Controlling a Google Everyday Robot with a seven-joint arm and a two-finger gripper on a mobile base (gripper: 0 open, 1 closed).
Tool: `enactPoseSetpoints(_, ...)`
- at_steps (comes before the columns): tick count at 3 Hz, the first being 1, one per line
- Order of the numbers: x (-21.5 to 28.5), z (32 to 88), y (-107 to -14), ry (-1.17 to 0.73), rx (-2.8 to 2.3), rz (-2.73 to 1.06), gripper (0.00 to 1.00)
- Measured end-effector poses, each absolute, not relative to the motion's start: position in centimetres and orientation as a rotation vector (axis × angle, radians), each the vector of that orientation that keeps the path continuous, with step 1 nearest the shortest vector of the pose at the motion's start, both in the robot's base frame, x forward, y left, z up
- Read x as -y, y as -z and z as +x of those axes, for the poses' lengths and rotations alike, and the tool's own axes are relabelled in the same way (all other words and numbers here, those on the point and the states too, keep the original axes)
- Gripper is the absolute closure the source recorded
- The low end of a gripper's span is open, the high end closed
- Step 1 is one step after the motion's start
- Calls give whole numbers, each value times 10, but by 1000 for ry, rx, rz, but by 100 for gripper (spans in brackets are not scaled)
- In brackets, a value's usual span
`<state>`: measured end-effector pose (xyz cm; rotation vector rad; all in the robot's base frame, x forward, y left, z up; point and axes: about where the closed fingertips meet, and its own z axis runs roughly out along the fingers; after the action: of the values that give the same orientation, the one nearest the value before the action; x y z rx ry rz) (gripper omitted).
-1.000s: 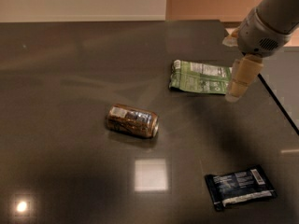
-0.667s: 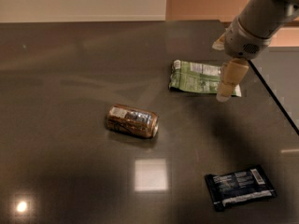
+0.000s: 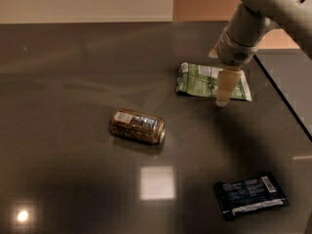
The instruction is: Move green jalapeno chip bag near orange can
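Note:
The green jalapeno chip bag lies flat on the dark table at the right, with a white label panel and white edge. The orange can lies on its side near the table's middle, well to the left and nearer than the bag. My gripper hangs from the arm at the upper right and sits over the bag's right part, its pale tip pointing down at the bag's near edge. It covers part of the bag.
A dark navy packet lies at the front right. The dark table has its right edge running diagonally at the far right. Ceiling lights reflect on the surface in front of the can.
The arm and gripper have moved left, from beside the bag's right end to over the bag. The bag, can and navy packet have not moved.

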<state>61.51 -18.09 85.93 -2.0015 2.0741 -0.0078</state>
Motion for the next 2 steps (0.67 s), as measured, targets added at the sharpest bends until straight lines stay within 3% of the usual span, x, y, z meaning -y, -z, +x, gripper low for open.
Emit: enactPoseSetpoints(2, 177, 652, -833, 19, -2099, -2078, 0)
